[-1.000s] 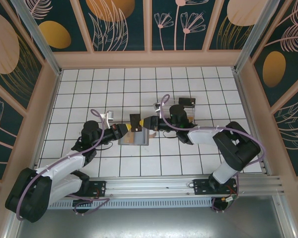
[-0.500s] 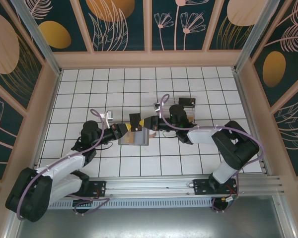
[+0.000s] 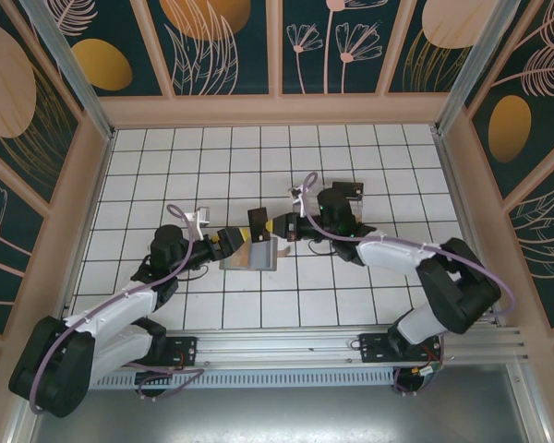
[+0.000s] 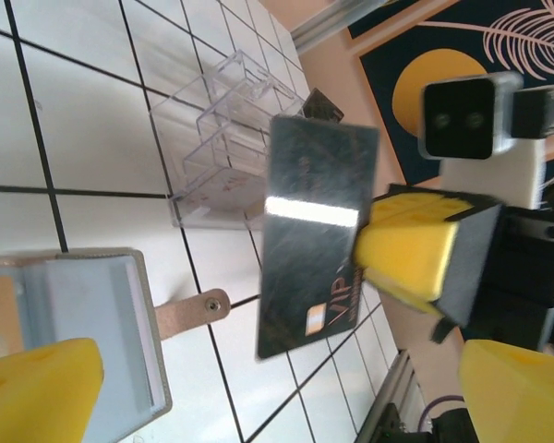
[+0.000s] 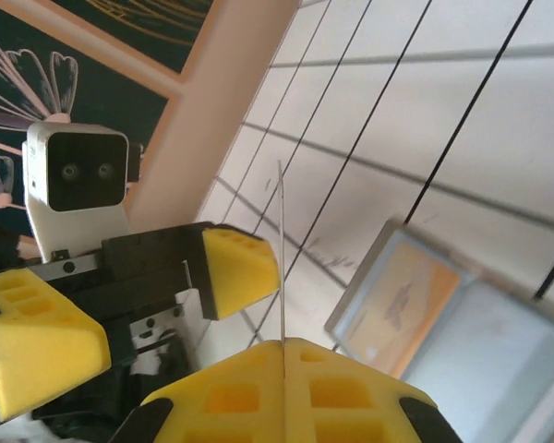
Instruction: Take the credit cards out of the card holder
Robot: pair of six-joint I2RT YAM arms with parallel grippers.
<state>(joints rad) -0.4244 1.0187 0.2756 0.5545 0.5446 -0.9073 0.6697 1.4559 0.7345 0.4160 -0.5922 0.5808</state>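
- Two arms meet over the middle of the white tiled floor (image 3: 166, 157). Your left gripper (image 3: 237, 239) reaches in from the left and your right gripper (image 3: 275, 227) from the right.
- Nearest you, the card holder (image 3: 249, 256) lies open and flat on the tiles, just below both grippers. Its tan strap tab (image 4: 190, 313) sticks out from its right edge.
- One tan-gold card (image 5: 402, 300) sits in a pocket of the holder.
- Your left gripper is released. Its yellow fingers (image 4: 39, 389) are spread wide above the holder and grip nothing.
- Your right gripper is clenched on a dark card (image 4: 314, 231), pinching it by one edge. The card is lifted clear of the holder and touches neither left finger.
- Farther off, a clear plastic tray (image 4: 217, 138) stands on the tiles beyond the holder.
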